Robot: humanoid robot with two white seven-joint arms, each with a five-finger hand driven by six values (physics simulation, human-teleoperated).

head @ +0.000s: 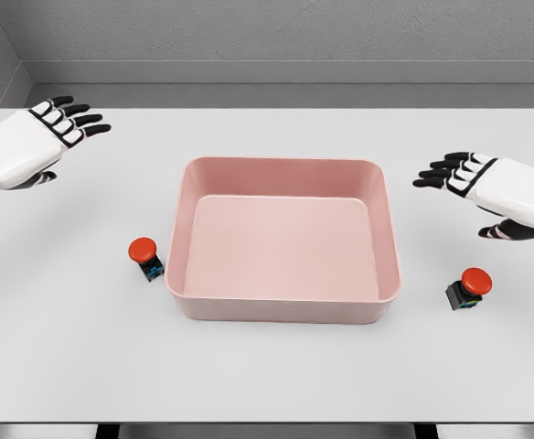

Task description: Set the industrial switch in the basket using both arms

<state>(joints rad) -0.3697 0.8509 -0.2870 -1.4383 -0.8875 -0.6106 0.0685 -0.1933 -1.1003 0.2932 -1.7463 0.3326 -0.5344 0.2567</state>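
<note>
Two industrial switches with red mushroom buttons on black bodies lie on the white table. One switch (145,257) sits just left of the pink basket (285,168), the other switch (469,287) lies to the basket's right near the front. The basket is a shallow rectangular tub with nothing inside. My left hand (66,121) hovers at the far left, well behind the left switch, fingers spread and holding nothing. My right hand (454,174) hovers at the far right, behind the right switch, fingers also spread and holding nothing.
The white table (267,375) stretches across the view, its front edge near the bottom. A grey wall stands behind its far edge.
</note>
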